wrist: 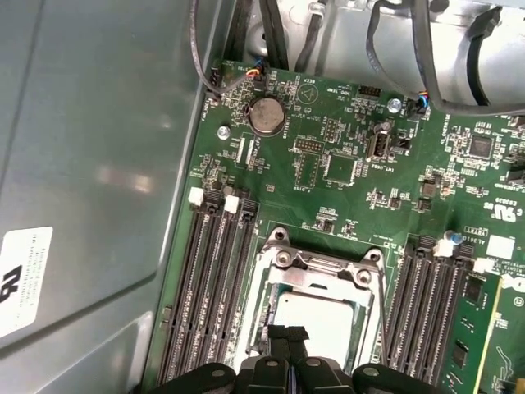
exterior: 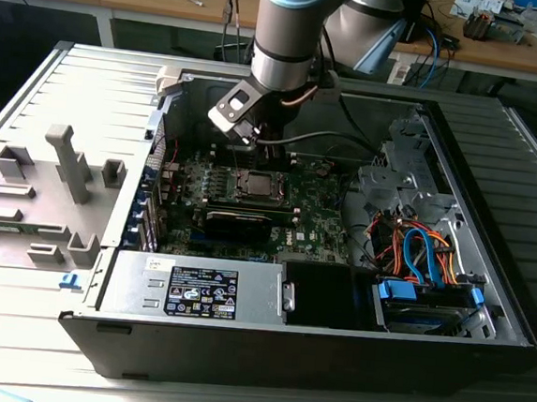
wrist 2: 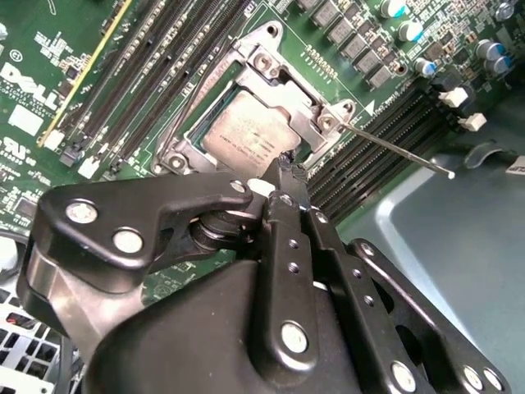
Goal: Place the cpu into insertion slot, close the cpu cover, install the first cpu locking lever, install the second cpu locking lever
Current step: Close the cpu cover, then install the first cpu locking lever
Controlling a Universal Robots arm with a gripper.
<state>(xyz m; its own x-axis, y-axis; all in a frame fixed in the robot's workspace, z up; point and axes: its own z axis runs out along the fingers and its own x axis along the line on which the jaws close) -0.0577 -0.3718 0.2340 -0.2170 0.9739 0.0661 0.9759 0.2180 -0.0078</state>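
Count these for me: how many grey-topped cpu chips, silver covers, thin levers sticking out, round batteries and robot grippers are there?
cpu: 1
cpu cover: 1
thin lever sticking out: 1
round battery: 1
gripper: 1
Total: 5

cpu [wrist 2: 246, 139] in insertion slot [wrist 2: 190, 135], cpu cover [wrist 2: 287, 90] over it — end effector [wrist 2: 287, 164] above
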